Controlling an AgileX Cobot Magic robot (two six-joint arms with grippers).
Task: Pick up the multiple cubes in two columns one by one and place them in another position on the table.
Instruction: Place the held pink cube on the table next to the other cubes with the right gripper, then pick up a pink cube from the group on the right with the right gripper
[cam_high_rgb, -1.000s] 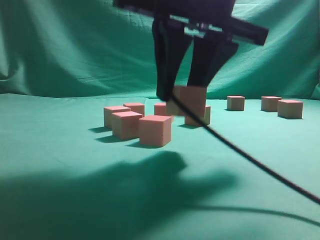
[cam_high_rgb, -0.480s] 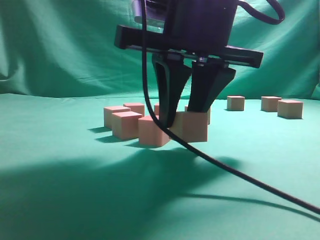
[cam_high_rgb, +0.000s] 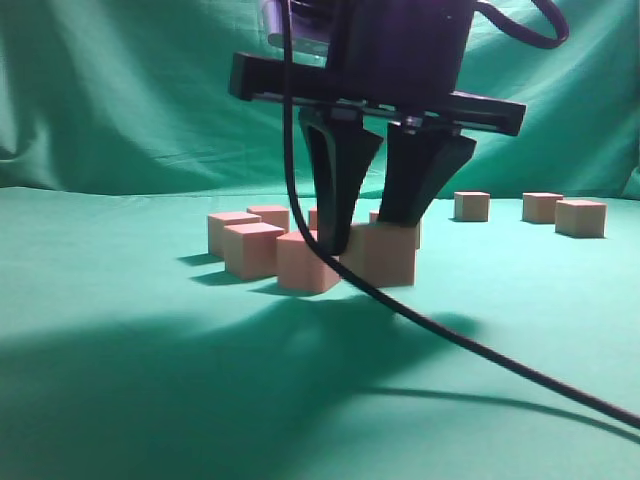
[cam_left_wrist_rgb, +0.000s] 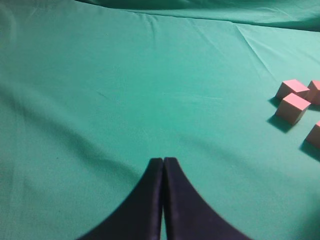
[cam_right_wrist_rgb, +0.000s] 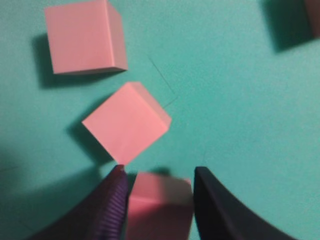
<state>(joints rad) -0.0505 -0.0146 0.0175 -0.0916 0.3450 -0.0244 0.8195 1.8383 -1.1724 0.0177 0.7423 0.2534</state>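
A cube sits on the table between the fingers of the right gripper. In the right wrist view this cube shows a narrow gap on each side, so the jaws stand partly apart and seem to have no hold on it, though the picture is blurred there. Its base appears to rest on the cloth.

Just to its left, a second cube nearly touches the left finger; it lies turned at an angle. Further left and behind are more cubes in a loose cluster, one of them square-on in the wrist view. Three cubes stand well apart at far right, near the backdrop.

A black cable trails from the right arm across the front.

The left gripper hangs over bare cloth, its fingers pressed together and holding nothing, with cubes off to its right.
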